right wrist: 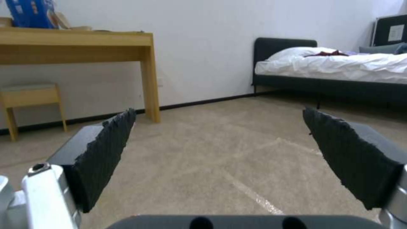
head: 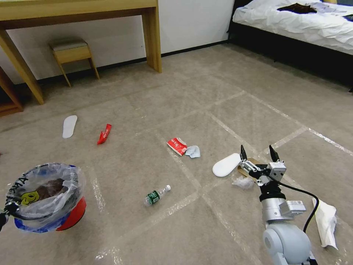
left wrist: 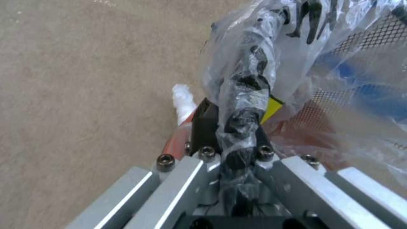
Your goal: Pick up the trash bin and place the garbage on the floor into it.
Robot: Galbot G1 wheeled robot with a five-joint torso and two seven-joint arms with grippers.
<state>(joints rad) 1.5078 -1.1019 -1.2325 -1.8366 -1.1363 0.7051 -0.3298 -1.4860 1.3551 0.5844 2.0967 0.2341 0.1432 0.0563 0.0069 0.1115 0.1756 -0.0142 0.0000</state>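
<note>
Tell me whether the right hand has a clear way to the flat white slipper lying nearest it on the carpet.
Probably yes. The right hand is open and empty, held close beside the flat white slipper; nothing lies on top of the slipper, though a brown paper scrap and crumpled white tissue crowd its near end.

A bedroom, hotel-like. A bed [head: 294, 22] with rumpled white bedding stands against the white wall, beside a wooden desk [head: 73, 11] with a small stool [head: 71, 51]. Beige carpet [head: 220, 73] covers the floor.

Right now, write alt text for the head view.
The left gripper holds the trash bin by its rim. The right gripper hangs open above scattered garbage on the floor.
</note>
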